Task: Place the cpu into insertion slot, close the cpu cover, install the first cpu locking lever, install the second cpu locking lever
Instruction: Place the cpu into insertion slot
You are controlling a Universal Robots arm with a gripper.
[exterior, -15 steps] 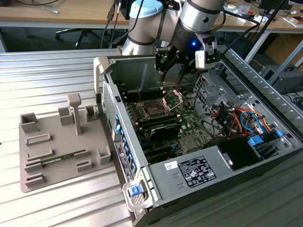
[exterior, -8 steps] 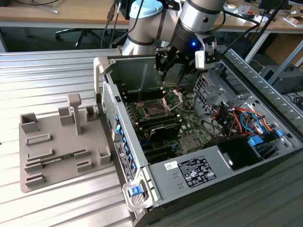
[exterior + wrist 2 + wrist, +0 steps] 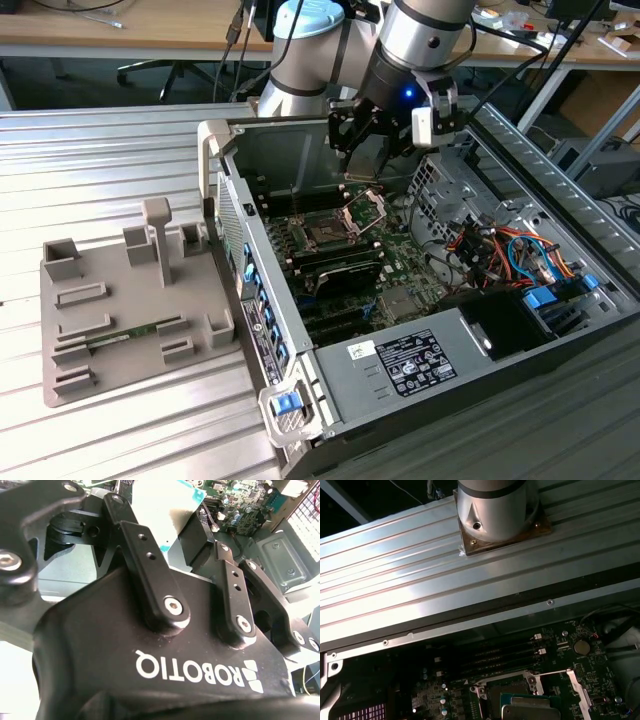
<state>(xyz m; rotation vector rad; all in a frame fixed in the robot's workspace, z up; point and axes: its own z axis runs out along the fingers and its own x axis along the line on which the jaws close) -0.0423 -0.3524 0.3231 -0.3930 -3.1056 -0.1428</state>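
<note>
My gripper (image 3: 366, 160) hangs inside the open computer case, above the far part of the green board. It is shut on the cpu (image 3: 161, 504), a pale flat square with a teal edge, which also shows over the board in the first wrist view (image 3: 530, 705). The insertion slot (image 3: 325, 234) is a dark square socket lying below the gripper and towards the exterior view's left; part of it shows beside the cpu (image 3: 502, 696). The cpu cover (image 3: 366, 208) stands tilted up at the socket's far-right edge, just under the gripper. A thin metal lever (image 3: 580, 685) stands raised beside the socket.
The case's walls (image 3: 225, 160) ring the board. Long black memory slots (image 3: 340, 270) lie in front of the socket. Coloured cables (image 3: 485, 250) and a drive cage fill the exterior view's right. A grey power supply (image 3: 410, 362) sits at the near end. A grey fixture tray (image 3: 110, 300) rests on the ribbed table.
</note>
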